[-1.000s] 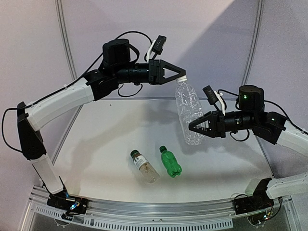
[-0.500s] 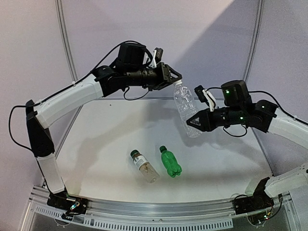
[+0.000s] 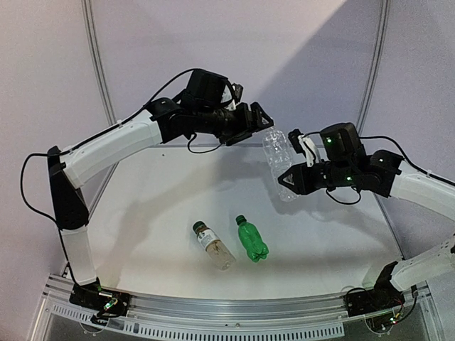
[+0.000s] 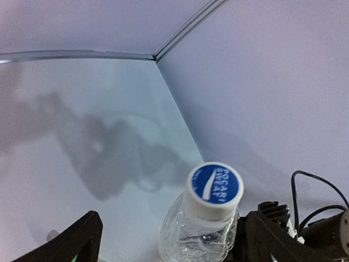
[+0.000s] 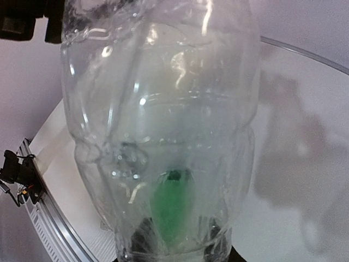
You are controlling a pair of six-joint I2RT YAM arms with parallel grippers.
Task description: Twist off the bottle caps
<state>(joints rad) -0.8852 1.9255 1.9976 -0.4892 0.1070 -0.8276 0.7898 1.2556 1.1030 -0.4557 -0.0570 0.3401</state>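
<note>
A clear ribbed bottle (image 3: 279,167) hangs above the table, and my right gripper (image 3: 286,180) is shut on its lower body. In the right wrist view the bottle (image 5: 158,125) fills the frame, with the right gripper (image 5: 175,246) dark behind its base. Its white cap (image 4: 214,188), blue on top, sits on the neck. My left gripper (image 4: 174,240) stands open, one finger on each side of the cap, neither touching it. In the top view the left gripper (image 3: 261,126) is beside the white cap (image 3: 273,133).
A green bottle (image 3: 252,242) with a dark green cap (image 3: 240,220) lies on the table near the front. To its left lies a labelled clear bottle (image 3: 215,250) with a dark cap (image 3: 198,226). Grey walls stand close behind both arms.
My left gripper was shut on the white cap and has now opened off it. The right arm has tipped the clear bottle more upright and carried it slightly back.
</note>
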